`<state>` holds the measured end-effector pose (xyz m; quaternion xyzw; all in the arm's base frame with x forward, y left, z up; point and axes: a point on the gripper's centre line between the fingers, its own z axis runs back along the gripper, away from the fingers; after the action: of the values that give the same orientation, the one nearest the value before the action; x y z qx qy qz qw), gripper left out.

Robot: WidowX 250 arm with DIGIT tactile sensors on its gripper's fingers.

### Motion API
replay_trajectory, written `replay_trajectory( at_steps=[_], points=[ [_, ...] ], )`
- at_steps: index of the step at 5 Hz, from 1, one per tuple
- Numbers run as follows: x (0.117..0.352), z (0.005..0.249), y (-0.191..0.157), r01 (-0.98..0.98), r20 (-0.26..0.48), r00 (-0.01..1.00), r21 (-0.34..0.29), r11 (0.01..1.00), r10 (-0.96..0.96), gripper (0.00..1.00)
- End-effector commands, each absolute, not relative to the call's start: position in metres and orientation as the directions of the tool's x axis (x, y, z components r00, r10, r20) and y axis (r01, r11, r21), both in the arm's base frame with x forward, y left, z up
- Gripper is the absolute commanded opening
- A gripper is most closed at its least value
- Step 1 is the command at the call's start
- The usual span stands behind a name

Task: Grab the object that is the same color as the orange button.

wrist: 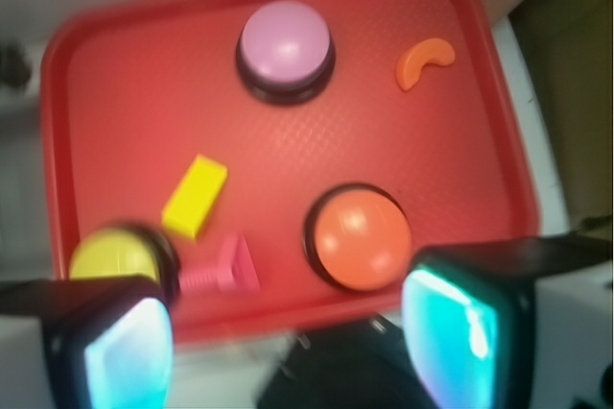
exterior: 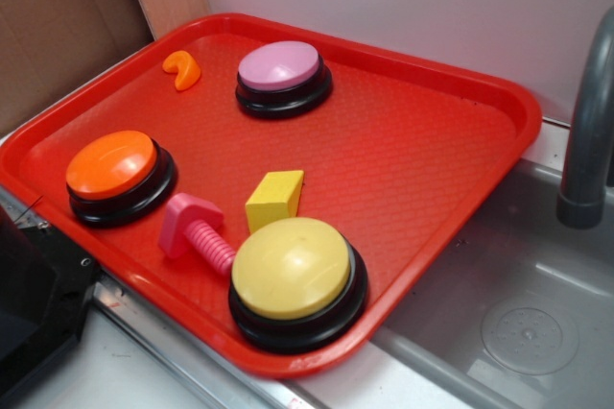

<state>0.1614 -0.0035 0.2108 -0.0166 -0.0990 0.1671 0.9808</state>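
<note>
Wrist view shows the end effector [wrist: 288, 332] spread wide and empty, above the tray's [wrist: 125, 73] near edge. Ahead and to its right, past the orange button [wrist: 363, 238], the small orange hook [wrist: 423, 61] lies near the far corner.

Orange button [exterior: 112, 163]: large, domed, black-based, upright near tray's edge. Object [exterior: 182, 69]: small glossy orange hook, lying flat, well apart from it.

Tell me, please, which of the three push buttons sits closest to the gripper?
The orange button: in the wrist view it lies just above the gripper, while the pink one sits far off.
</note>
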Motion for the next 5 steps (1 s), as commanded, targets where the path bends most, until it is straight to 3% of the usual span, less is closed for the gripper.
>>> replay_trajectory(
  at_steps=[1, 3, 5],
  points=[
    [0.217, 0.18, 0.044, -0.681, 0.287, 0.649, -0.193, 0.707, 0.704, 1.0],
    [0.255, 0.136, 0.094, -0.798, 0.394, 0.439, -0.242, 0.552, 0.808, 1.0],
    [0.27, 0.096, 0.115, -0.866, 0.368, 0.336, -0.242, 0.438, 0.867, 1.0]
  ],
)
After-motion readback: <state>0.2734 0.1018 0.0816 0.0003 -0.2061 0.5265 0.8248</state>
